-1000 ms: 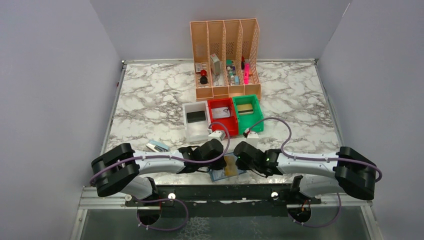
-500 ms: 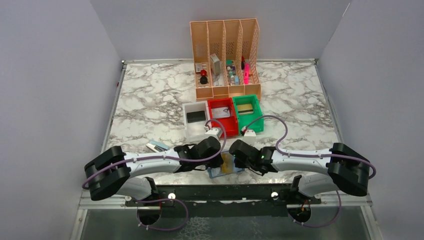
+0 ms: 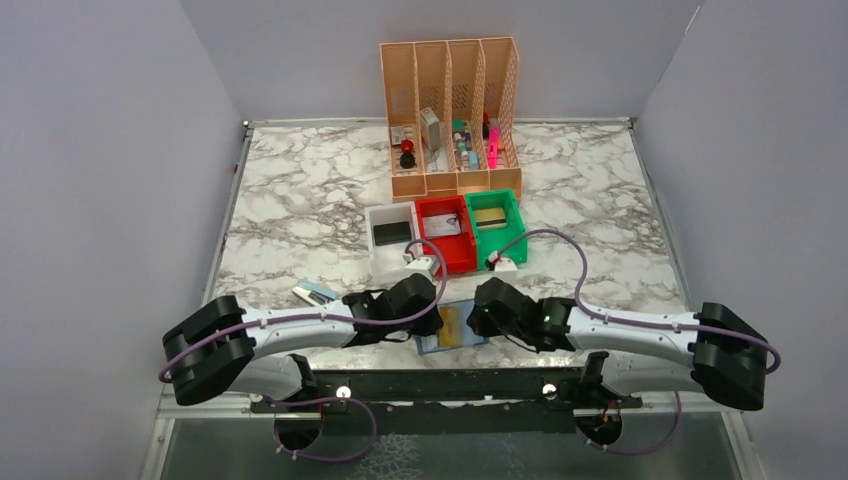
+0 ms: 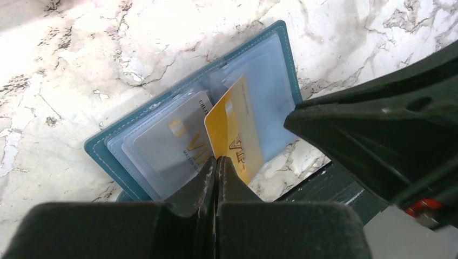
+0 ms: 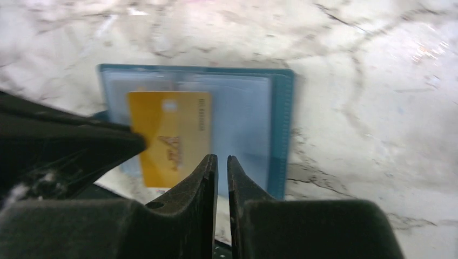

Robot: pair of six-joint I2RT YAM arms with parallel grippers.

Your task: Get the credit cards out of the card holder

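Note:
The teal card holder [image 4: 108, 152] lies open on the marble by the table's near edge, also seen between both grippers from above [image 3: 436, 346]. A gold credit card [image 4: 235, 129] sticks out of its middle pocket, tilted. My left gripper [image 4: 217, 160] is shut on that card's near edge. A silvery-grey credit card [image 4: 173, 143] sits in the left clear pocket. My right gripper [image 5: 222, 158] hovers over the card holder's right half [image 5: 254, 118], jaws a narrow gap apart with nothing between them. The gold card [image 5: 173, 135] lies just left of its tips.
White bin [image 3: 392, 240], red bin [image 3: 445, 228] and green bin [image 3: 495, 225] stand just behind the grippers. The peach mesh organizer [image 3: 450, 110] is farther back. A small blue-and-white item [image 3: 315, 292] lies on the left. The black front rail [image 3: 450, 385] runs close below the card holder.
My right gripper has risen a little and its jaws have parted slightly. The left gripper stays shut at the gold card and has barely shifted.

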